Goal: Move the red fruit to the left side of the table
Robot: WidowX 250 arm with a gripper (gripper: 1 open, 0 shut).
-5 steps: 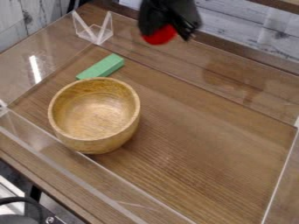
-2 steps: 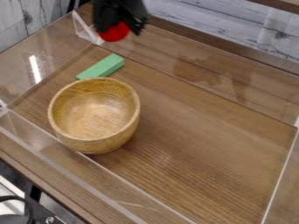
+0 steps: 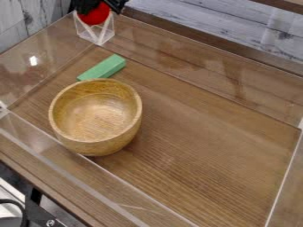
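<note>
The red fruit (image 3: 94, 15) shows as a bright-red lump at the top left, lifted above the table (image 3: 201, 133), near the far-left corner. My gripper (image 3: 97, 8) is a dark shape right over it at the frame's upper edge, shut on the fruit. Most of the gripper is cut off by the frame, so its fingers are hard to make out.
A wooden bowl (image 3: 95, 113) sits at the left front. A flat green block (image 3: 103, 67) lies just behind it. A clear plastic bracket (image 3: 95, 31) stands in the far-left corner under the fruit. Low clear walls (image 3: 35, 142) edge the tabletop.
The gripper has carried the red fruit leftward and farther back, from above the table's far middle to the far-left corner, above the clear bracket.
</note>
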